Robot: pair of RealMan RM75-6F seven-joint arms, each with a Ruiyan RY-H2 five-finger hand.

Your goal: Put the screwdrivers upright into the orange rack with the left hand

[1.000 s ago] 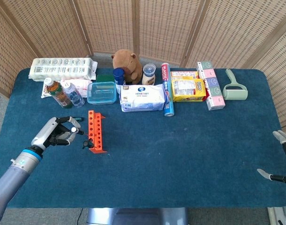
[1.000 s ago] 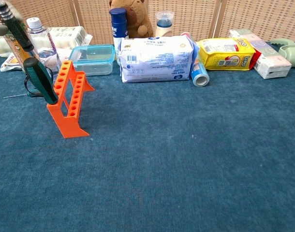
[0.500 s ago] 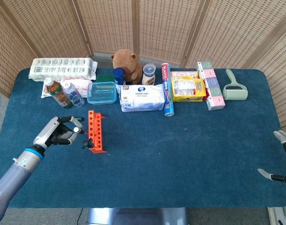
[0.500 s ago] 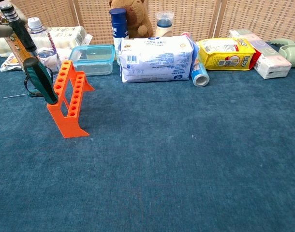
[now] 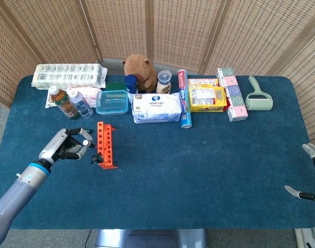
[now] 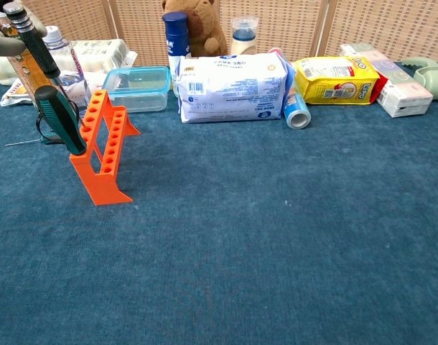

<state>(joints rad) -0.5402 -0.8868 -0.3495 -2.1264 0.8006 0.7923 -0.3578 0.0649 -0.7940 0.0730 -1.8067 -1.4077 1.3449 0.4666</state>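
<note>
Blue cloth is covering the worktop (image 5: 199,170); the left hand (image 5: 64,146), fingers clamped on a screwdriver (image 6: 50,93) (tilted, beside the orange rack (image 6: 104,147)), is needing to straighten and lower it.

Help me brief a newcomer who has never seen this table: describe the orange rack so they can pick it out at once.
Start at the blue table and go to its left half, in front of the clear lidded food box. The orange rack stands there on its own, a narrow stepped frame with rows of round holes, just right of the left hand. It is the only bright orange thing on the table.
</note>
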